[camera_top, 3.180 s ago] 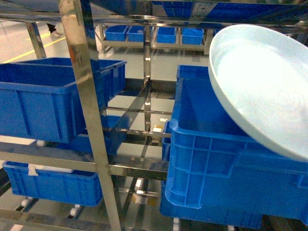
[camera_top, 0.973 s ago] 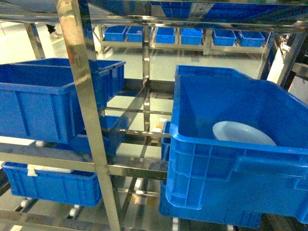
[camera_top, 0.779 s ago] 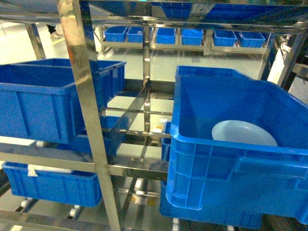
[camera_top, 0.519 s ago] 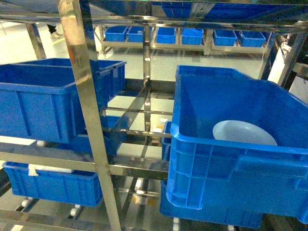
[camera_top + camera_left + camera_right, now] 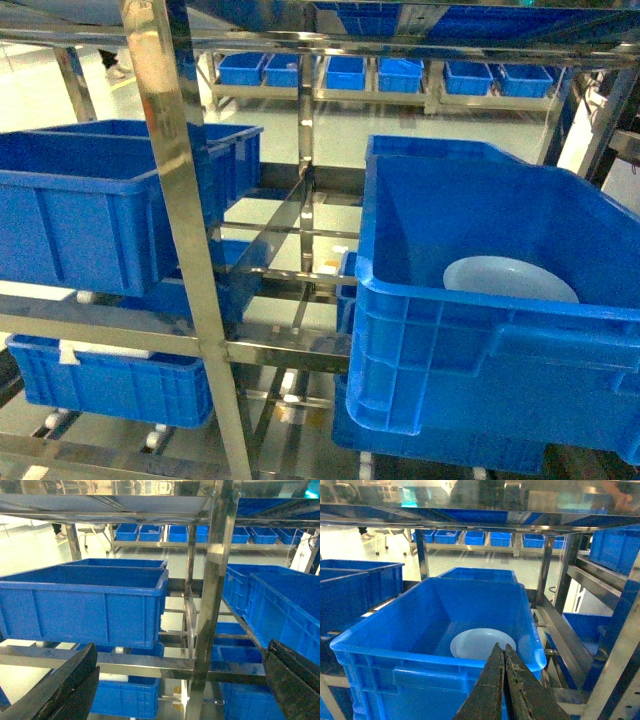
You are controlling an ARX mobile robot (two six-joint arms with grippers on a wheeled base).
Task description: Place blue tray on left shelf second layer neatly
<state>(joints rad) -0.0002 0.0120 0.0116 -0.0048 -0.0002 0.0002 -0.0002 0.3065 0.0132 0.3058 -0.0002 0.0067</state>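
Observation:
The pale blue tray (image 5: 510,277) lies flat on the bottom of the big deep-blue crate (image 5: 470,340) on the right rack, free of any gripper. The right wrist view shows the tray (image 5: 476,641) just beyond my right gripper (image 5: 500,649), which hangs shut and empty outside the crate's near wall (image 5: 395,655). My left gripper (image 5: 180,680) is open wide with nothing between its black fingers (image 5: 65,685), facing the left shelf second layer (image 5: 125,662), where a blue crate (image 5: 85,600) stands. Neither gripper shows in the head view.
A shiny upright post (image 5: 185,250) stands close in front between the two racks. Blue crates fill the left shelf (image 5: 90,215) and the tier below (image 5: 110,385). More crates (image 5: 345,72) line a far rack. Steel rails (image 5: 570,640) run beside the right crate.
About three seconds ago the tray was held tilted close to the head camera at the right; now it rests inside the right crate. Over the last second it has barely moved.

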